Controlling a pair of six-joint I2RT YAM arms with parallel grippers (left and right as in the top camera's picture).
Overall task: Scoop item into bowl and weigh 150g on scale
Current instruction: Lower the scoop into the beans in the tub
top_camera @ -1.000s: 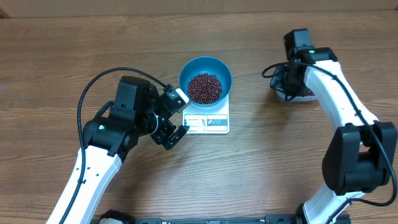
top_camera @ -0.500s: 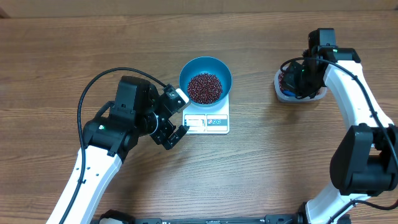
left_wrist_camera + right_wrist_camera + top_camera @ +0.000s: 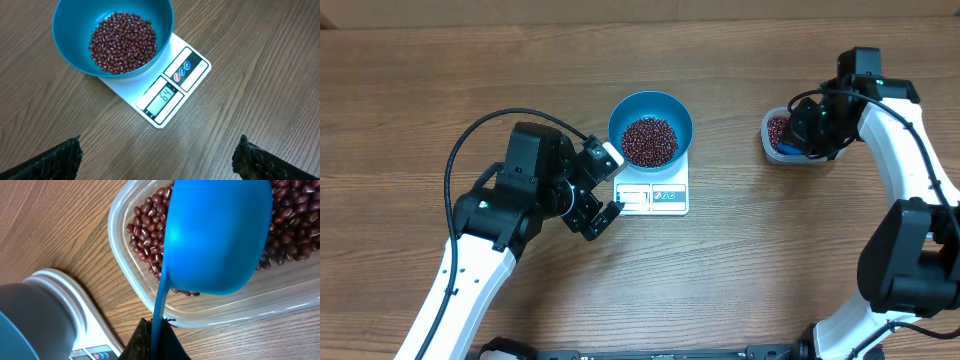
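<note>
Beans (image 3: 122, 42) are heaped in the bowl (image 3: 70, 25) on the scale (image 3: 150, 102), and the display looks like 64, so an overfull scoop (image 3: 217, 235) later could overshoot. Scoop's over the tub (image 3: 119, 250), handle pinched tight in the right gripper (image 3: 157, 340), well apart from the bowl, so any tilt on the trip spills beans on the table (image 3: 740, 260). Left gripper (image 3: 160, 165) hangs wide open and empty just left of the scale; one nudge wrecks the reading.

The overhead camera looks straight down on the whole brown wooden table (image 3: 420, 80); the left wrist view shares its round teal-blue bowl (image 3: 75, 25) on the flat white scale (image 3: 170, 90), nearer, and the right wrist view its clear plastic tub (image 3: 225, 311), closest.
</note>
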